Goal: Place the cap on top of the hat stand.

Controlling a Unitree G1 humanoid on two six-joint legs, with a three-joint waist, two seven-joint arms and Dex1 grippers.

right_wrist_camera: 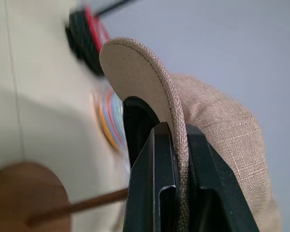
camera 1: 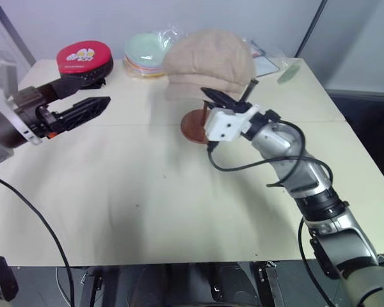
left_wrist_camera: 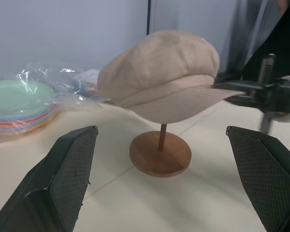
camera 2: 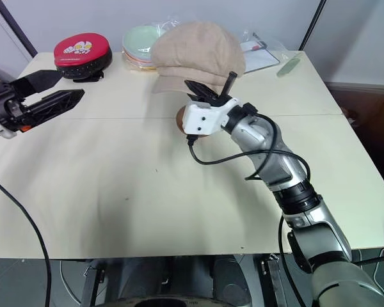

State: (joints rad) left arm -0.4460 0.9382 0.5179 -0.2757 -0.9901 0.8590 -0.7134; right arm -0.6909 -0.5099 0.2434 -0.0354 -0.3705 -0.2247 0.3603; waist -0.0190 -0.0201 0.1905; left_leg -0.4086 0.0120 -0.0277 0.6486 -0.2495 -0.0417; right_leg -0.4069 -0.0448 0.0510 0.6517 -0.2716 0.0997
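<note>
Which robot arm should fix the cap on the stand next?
Probably the right. Its claw is already shut on the cap brim, over the hat stand. The left claw hangs open, away to the side.

Head stereo pair overhead; wrist cameras near cap [left_wrist_camera: 159, 77].

The right claw [camera 2: 208, 91] pinches the brim of the cap [camera 2: 197, 51] atop the hat stand [camera 2: 181, 117].

1. The soft beige fabric newsboy cap [left_wrist_camera: 162, 77] sits atop the stand, puffy crown up, its short brim pinched edge-on.
2. The reddish-brown wooden hat stand [left_wrist_camera: 160, 153] stands upright, thin rod rising from its round base.
</note>
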